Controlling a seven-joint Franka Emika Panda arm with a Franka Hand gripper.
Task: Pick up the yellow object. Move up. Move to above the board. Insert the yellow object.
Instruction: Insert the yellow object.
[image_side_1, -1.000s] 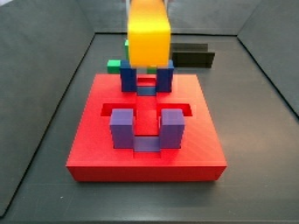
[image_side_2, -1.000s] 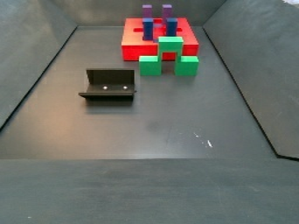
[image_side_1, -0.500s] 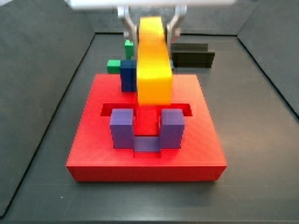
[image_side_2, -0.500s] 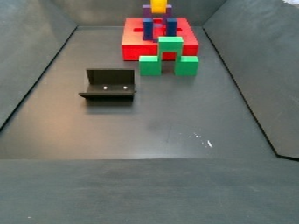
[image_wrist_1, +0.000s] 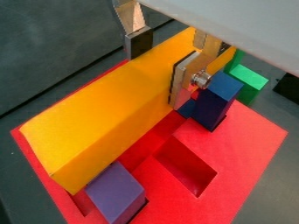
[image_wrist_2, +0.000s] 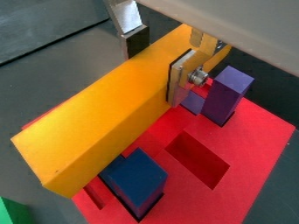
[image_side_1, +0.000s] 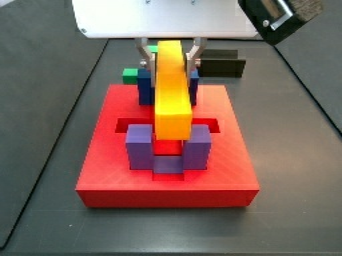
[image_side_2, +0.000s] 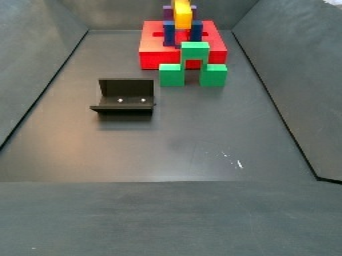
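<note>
My gripper (image_side_1: 171, 48) is shut on the yellow object (image_side_1: 171, 92), a long yellow-orange bar held level by its middle. The bar hangs low over the red board (image_side_1: 107, 172), lined up along the gap between the two blue posts (image_side_1: 146, 90) and the two purple posts (image_side_1: 138, 148). In both wrist views the gripper (image_wrist_1: 162, 63) (image_wrist_2: 156, 61) clamps the bar (image_wrist_1: 111, 114) (image_wrist_2: 105, 122) above open slots in the board (image_wrist_1: 239, 166) (image_wrist_2: 251, 166). I cannot tell whether the bar touches the board. In a side view the bar (image_side_2: 182, 14) shows above the board (image_side_2: 151, 40).
Green blocks (image_side_2: 195, 55) (image_side_2: 173, 74) (image_side_2: 214, 74) lie at the board's edge; one shows behind the board (image_side_1: 130, 73). The dark fixture (image_side_2: 124, 97) (image_side_1: 222, 66) stands on the grey floor. Walls enclose the workspace.
The gripper has come down with the yellow bar, which has swung from hanging high over the board to hanging low over the gaps between the posts.
</note>
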